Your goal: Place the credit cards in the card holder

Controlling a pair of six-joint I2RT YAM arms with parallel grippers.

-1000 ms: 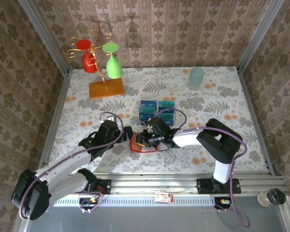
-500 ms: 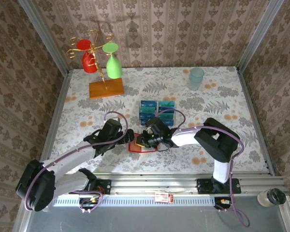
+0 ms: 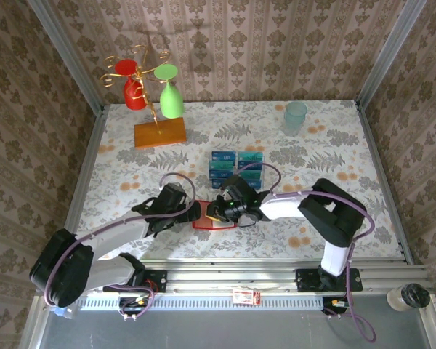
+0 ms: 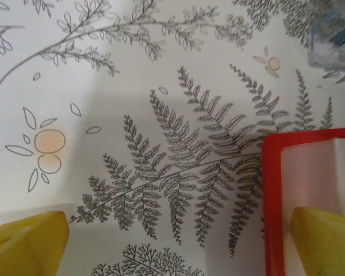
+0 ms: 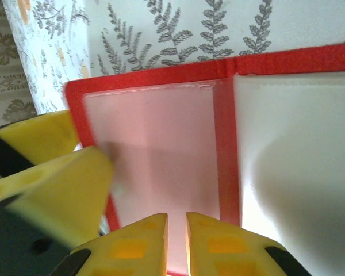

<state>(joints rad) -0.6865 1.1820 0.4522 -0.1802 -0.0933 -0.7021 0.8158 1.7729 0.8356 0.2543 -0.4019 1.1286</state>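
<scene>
Low in the middle of the top view, the card holder [image 3: 207,223] lies opened on the surface [image 3: 327,167]. It looks glossy, thin and likely slippery. The right end effector [image 5: 176,230] is nearly pressed together, over the holder's pink left panel. The left end effector [image 3: 194,212] is spread wide at its left border. Just above, the credit cards [image 3: 236,166] stand in a clear rack [image 4: 333,40]. They look light and stiff, best nipped by a free edge. Open room lies on both sides.
</scene>
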